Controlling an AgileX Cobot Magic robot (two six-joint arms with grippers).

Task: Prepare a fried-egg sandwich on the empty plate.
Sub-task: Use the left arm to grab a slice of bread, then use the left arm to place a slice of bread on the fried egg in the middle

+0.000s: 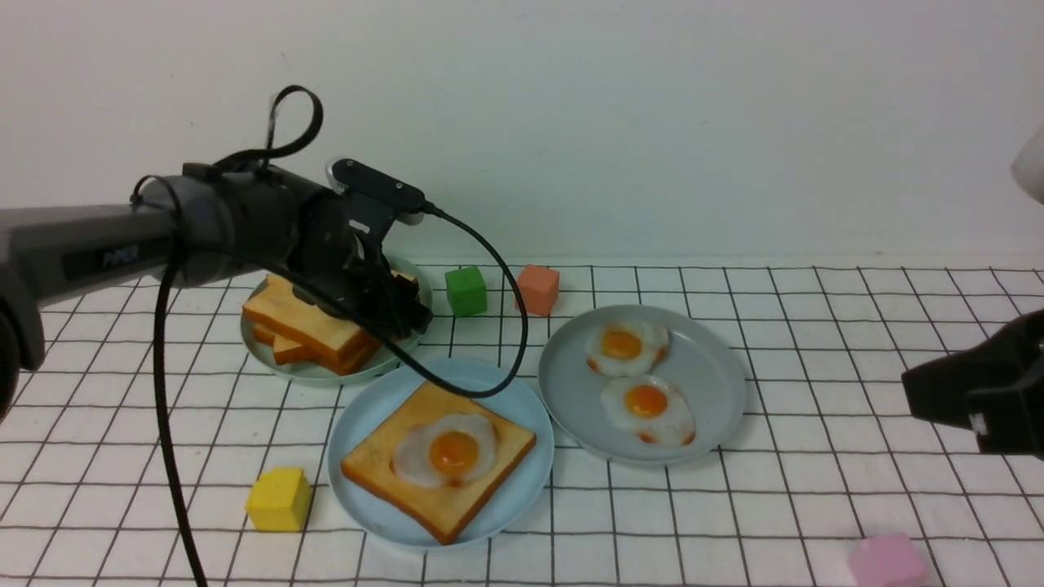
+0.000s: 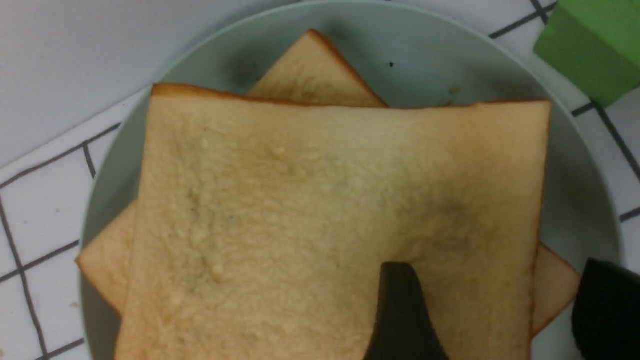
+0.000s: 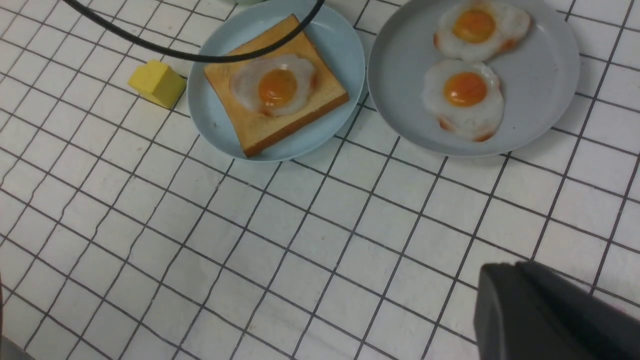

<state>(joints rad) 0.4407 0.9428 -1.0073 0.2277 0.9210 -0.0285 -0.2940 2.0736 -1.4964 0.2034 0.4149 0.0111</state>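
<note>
The sky-blue plate (image 1: pixel 522 497) sits front centre and holds one toast slice (image 1: pixel 383 469) with a fried egg (image 1: pixel 447 453) on top; the plate also shows in the right wrist view (image 3: pixel 220 125). More toast slices are stacked on the pale green plate (image 1: pixel 326 375) at the back left. My left gripper (image 1: pixel 400 314) is low over that stack, open. In the left wrist view (image 2: pixel 497 280) one finger (image 2: pixel 400 310) is over the top toast (image 2: pixel 325 210) and the other is beyond its edge. My right gripper (image 1: pixel 971 399) is shut and empty at the far right, above the table.
The grey-blue plate (image 1: pixel 718 383) at right centre holds two other fried eggs (image 1: pixel 624 346) (image 1: pixel 648 403). A green block (image 1: pixel 466 290) and an orange block (image 1: pixel 538 288) stand at the back, a yellow block (image 1: pixel 279 499) front left, a pink block (image 1: pixel 887 561) front right. The left arm's cable (image 1: pixel 489 383) hangs over the sky-blue plate.
</note>
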